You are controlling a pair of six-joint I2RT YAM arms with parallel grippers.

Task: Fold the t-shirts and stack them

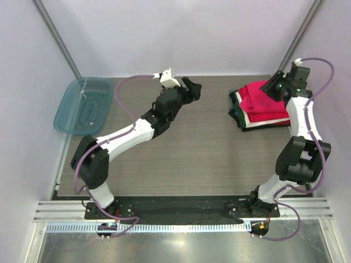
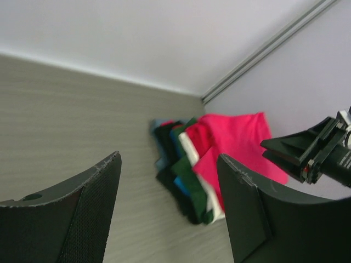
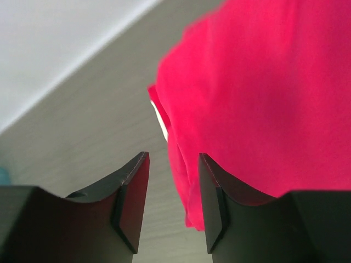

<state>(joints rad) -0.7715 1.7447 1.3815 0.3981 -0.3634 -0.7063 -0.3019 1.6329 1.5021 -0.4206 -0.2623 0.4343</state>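
The t-shirts (image 1: pixel 262 105) are piled at the far right of the tabletop (image 1: pixel 208 159), with a red shirt (image 3: pixel 263 93) on top. The stacking looks nearly done. The right gripper (image 3: pixel 173 157) is held over the red shirt, its jaws partly open and nothing gripped. The left gripper (image 2: pixel 169 159) is held wide open and empty. Next, the pile may need to be pressed flat. No writing can be read.

The top t-shirt (image 1: pixel 259 97) is crimson red, the lower t-shirts (image 2: pixel 189 175) white, dark green, blue; the tray (image 1: pixel 68 112) is teal.
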